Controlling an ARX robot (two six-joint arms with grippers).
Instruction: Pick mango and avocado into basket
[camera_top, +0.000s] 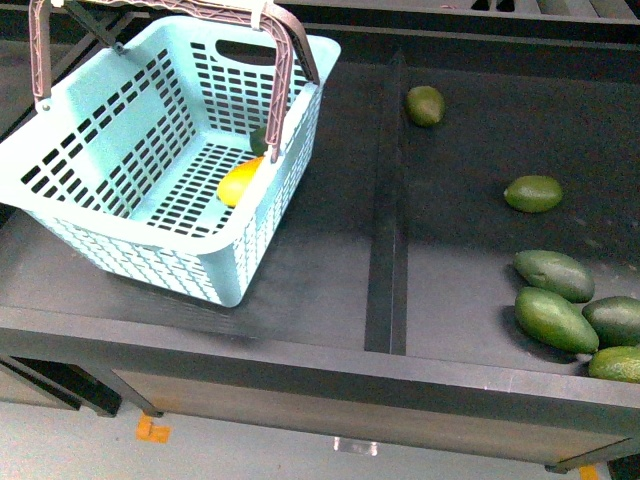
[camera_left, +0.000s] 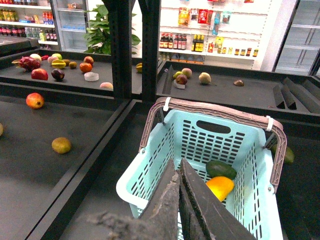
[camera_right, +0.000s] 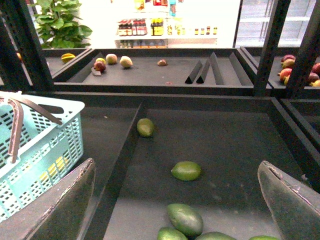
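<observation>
**Mango and avocado both in the basket**

I count one mango and one avocado on the basket floor, touching, avocado beyond the mango, its long axis across the basket. Six green fruits lie right of the basket. Left jaws are closed, empty; right jaws gape wide, empty.

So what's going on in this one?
A two-armed robot is sorting fruit at a shop display. The mango and avocado already lie in the basket. The left gripper has its jaws shut and empty short of the basket; the right gripper is open short of the loose green fruit.
</observation>
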